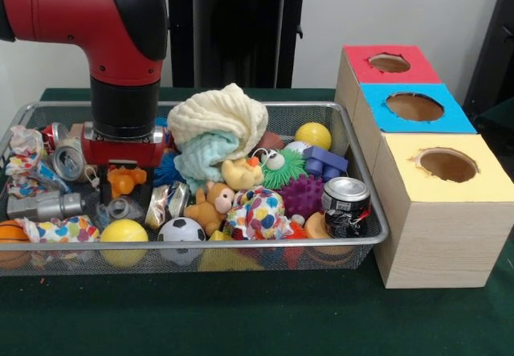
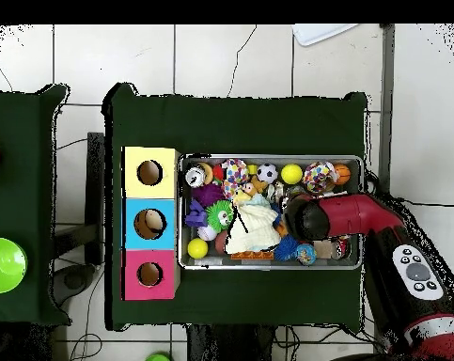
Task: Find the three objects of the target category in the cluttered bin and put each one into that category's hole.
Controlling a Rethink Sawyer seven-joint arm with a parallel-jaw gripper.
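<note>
A clear, crinkled plastic bottle (image 1: 119, 209) lies low in the bin (image 1: 365, 181) near its front-left corner in the front view, wedged between a grey metal piece (image 1: 46, 206), a yellow ball (image 1: 124, 231) and an orange toy (image 1: 126, 179); it looks like the only one of the three objects showing, and the others are probably buried under the clutter. It should be very light and thin-walled, springy under pressure and slick, so a firm squeeze would likely collapse it or make it skid; the stiffer neck or cap end seems the better place to grasp, if it can be reached. The gripper (image 1: 120, 165) hangs low among the toys just behind the bottle, beside a cream and pale-blue cloth (image 1: 215, 128), and it is set nearly fully open. The hole (image 1: 414, 106) in the blue panel of the wooden box (image 1: 446, 235) sits past the bin's right edge, between the red and yellow tops.
</note>
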